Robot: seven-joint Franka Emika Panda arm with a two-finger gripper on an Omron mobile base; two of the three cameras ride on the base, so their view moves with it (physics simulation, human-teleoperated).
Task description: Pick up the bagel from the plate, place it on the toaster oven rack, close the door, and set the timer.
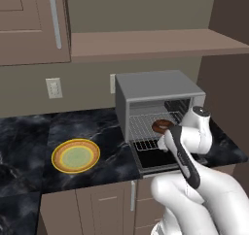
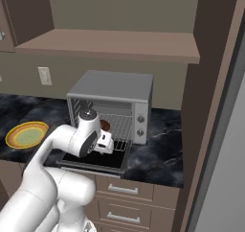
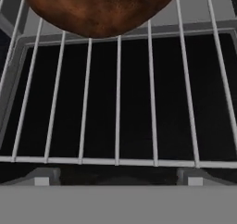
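Note:
The dark brown bagel point(image 1: 162, 125) point(image 2: 105, 125) point(image 3: 99, 10) lies on the silver wire rack point(image 1: 144, 128) point(image 3: 118, 102) inside the grey toaster oven point(image 1: 155, 86) point(image 2: 115, 86). The oven's door point(image 1: 158, 164) point(image 2: 95, 160) hangs open and flat in front of the cavity. My gripper point(image 2: 108, 143) point(image 3: 115, 177) hovers over the front of the rack, just short of the bagel. Its jaws are open with nothing between them. The yellow-rimmed plate point(image 1: 76, 156) point(image 2: 26, 134) sits bare on the black counter to the left.
Two knobs point(image 2: 140, 119) sit on the oven's right-hand control strip. A wooden shelf point(image 1: 155, 43) runs above the oven, and a tall brown cabinet wall point(image 2: 210, 106) stands close on the right. Drawers point(image 2: 122, 190) lie below the counter edge.

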